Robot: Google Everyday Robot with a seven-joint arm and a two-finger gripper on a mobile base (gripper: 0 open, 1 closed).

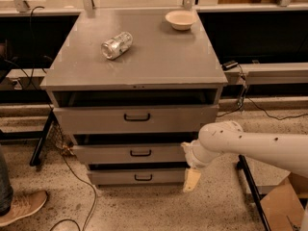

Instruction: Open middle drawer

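Nearest you, a tan shoe [21, 208] sat on the speckled floor [144, 211] at the lower left, and a brown cardboard box [281, 208] filled the lower right corner. Your robot's white arm [255, 149] reached in from the right edge, bent down at the wrist, and its beige gripper [191, 179] hung pointing at the floor. It was just off the right end of the lowest, narrowest grey drawer front [120, 177]. You could not tell from this side whether it stood wide or narrow; it held nothing that you could see.

Just above and to the left lay the middle drawer [106, 154], its grey metal front wide and low, with a dark gap over it. Its small black bar handle [140, 153] sat at the centre, well apart from the gripper. Over that came the tallest grey drawer front [86, 119] with its own black handle.

Farther back, on the flat grey table [159, 61], a crushed silver can [116, 44] lay on its side to the left. A shallow cream bowl [181, 19] stood near the far right edge
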